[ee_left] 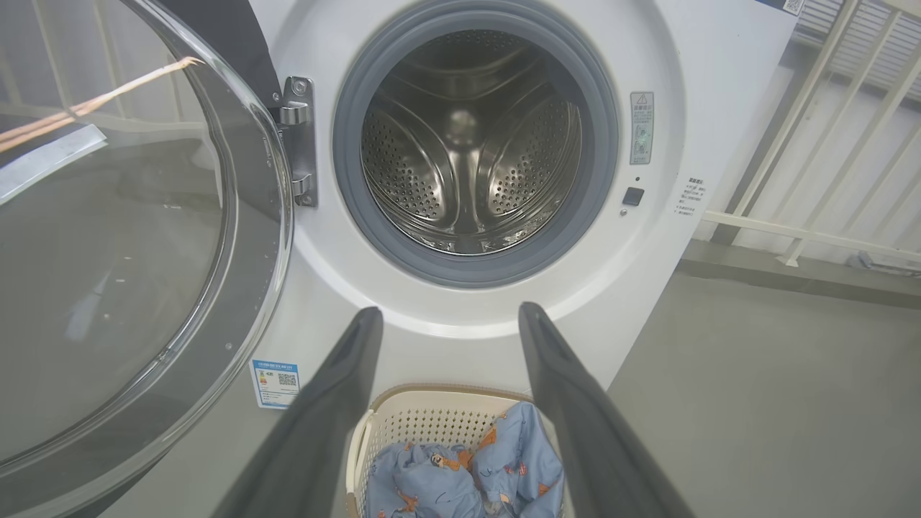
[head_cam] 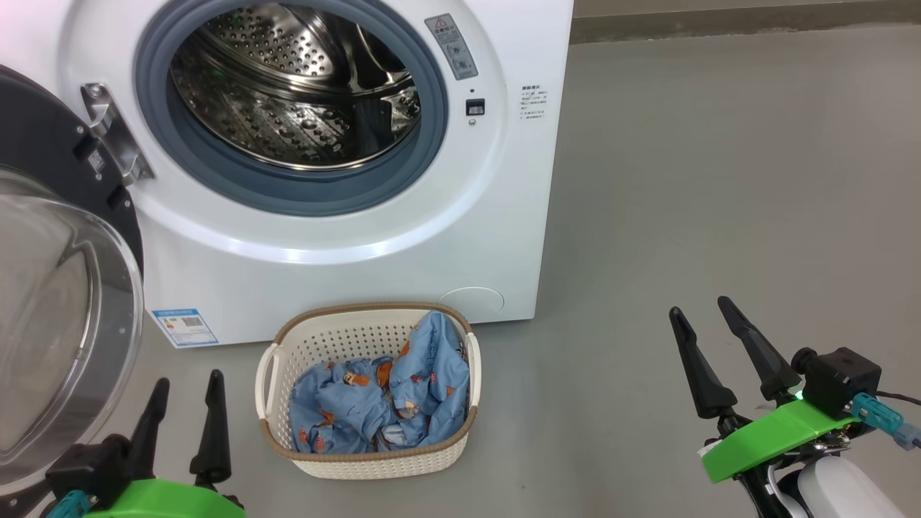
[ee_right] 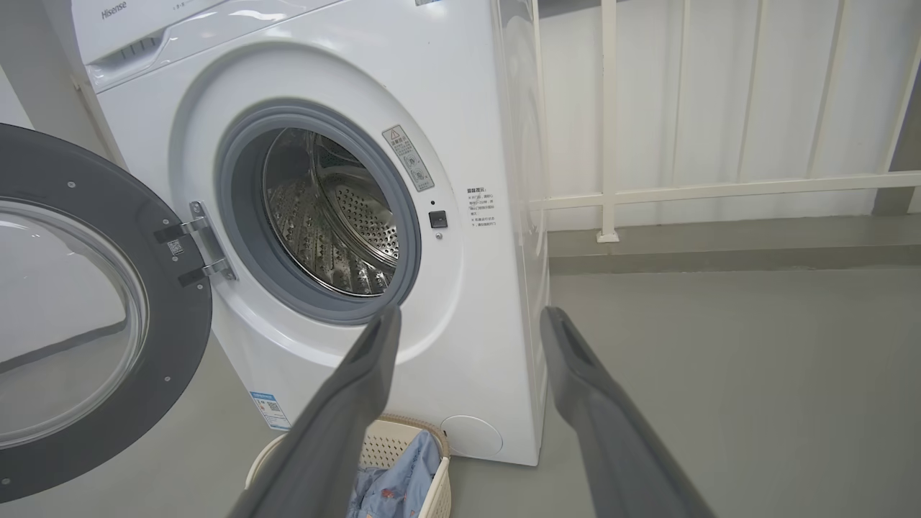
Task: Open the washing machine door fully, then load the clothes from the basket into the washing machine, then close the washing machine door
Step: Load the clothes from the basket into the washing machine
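Keeping clear of the washing machine door (head_cam: 57, 309) swung wide at left, lower the spread, empty left gripper (head_cam: 187, 381) onto the clothes (head_cam: 381, 403) heaped in the basket (head_cam: 338, 339) before the washing machine (head_cam: 360, 266). Pinch the high fold deep; leave the right gripper (head_cam: 699, 308), equally spread and empty, aside.

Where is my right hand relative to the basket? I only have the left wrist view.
Observer: Head view: the right hand is open, well off to the right of the basket, above the floor.
Operator: Anything draped over the basket's near rim?
Observer: No, the clothes all lie inside, piled highest at its far right corner.
Operator: And on my side?
Observer: The left hand is open, between the washing machine door and the basket, close to the glass.
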